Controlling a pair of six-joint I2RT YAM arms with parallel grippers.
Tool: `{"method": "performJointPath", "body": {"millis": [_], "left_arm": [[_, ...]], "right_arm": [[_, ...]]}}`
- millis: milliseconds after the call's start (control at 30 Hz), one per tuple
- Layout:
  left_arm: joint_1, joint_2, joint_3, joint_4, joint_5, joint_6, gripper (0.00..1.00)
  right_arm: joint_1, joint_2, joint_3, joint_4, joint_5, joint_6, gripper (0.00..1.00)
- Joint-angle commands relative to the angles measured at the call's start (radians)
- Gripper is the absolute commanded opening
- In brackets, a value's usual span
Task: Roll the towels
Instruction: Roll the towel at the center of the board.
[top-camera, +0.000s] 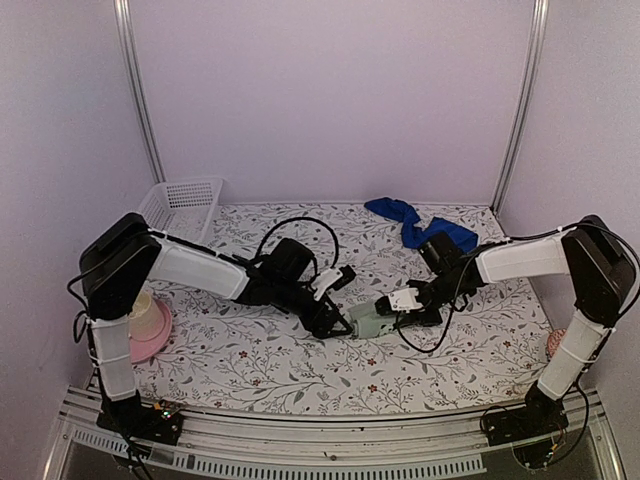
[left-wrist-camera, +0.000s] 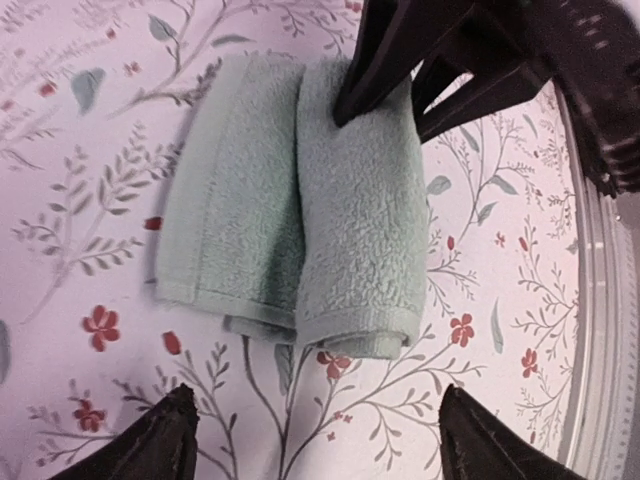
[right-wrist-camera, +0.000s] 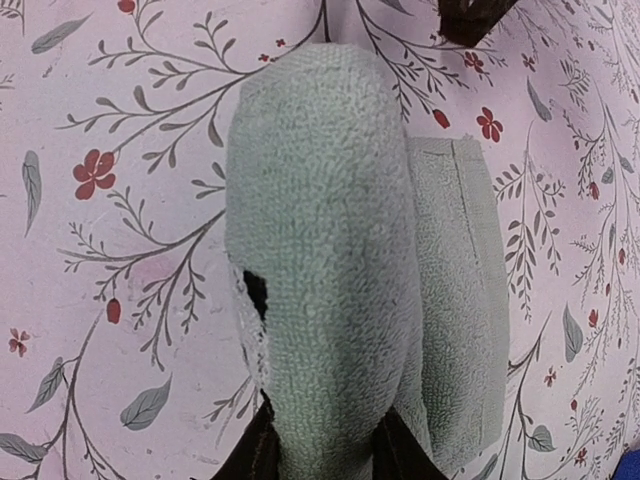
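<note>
No legible text, label, brand, number or sign on anything here.

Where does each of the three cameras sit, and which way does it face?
Top external: fixed above and behind the left arm and right arm, looking down on the table; bases at bottom.
Left wrist: on the left wrist, looks down at the green towel past the open left end effector.
Right wrist: on the right wrist, looks along the green towel clamped in the right end effector.
Shared: all three show the green towel; left wrist also catches the right end effector.
</note>
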Motion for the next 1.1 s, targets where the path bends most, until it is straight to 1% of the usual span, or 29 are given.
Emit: {"method": "performJointPath", "body": {"millis": [0, 167, 333, 433, 567, 700, 800, 933, 1067], "left_arm": [[-0.014, -0.143, -0.088, 0.131, -0.191, 0.083, 0.87], [-0.086, -0.200, -0.180, 0.237, -0.321, 0.169, 0.90], [-0.175, -0.179, -0.208, 0.305, -0.443, 0.257, 0.92], [-0.182, -0.165, -0.216, 0.352, -0.444, 0.253, 0.91], [-0.196, -0.170, -0.250, 0.442, -0.385, 0.278, 0.90], [-0.227, -0.137, -0.224, 0.427, -0.401, 0.341, 0.86], [-0.244, -0.101, -0.195, 0.382, -0.393, 0.374, 0.83], [-0.251, -0.067, -0.163, 0.328, -0.380, 0.378, 0.79], [-0.250, -0.020, -0.132, 0.284, -0.405, 0.370, 0.73]], "right_arm": [[0.006, 0.048, 0.034, -0.169, 0.000, 0.015, 0.29], [0.007, 0.099, 0.119, -0.316, -0.052, 0.027, 0.29], [0.006, 0.134, 0.186, -0.432, -0.096, 0.038, 0.31], [0.006, 0.162, 0.236, -0.520, -0.144, 0.023, 0.31], [0.007, 0.208, 0.280, -0.587, -0.166, 0.014, 0.31], [0.006, 0.239, 0.285, -0.589, -0.144, 0.032, 0.32], [0.006, 0.249, 0.286, -0.585, -0.134, 0.047, 0.32], [0.006, 0.237, 0.286, -0.579, -0.138, 0.054, 0.33], [0.005, 0.231, 0.285, -0.574, -0.133, 0.052, 0.34]]}}
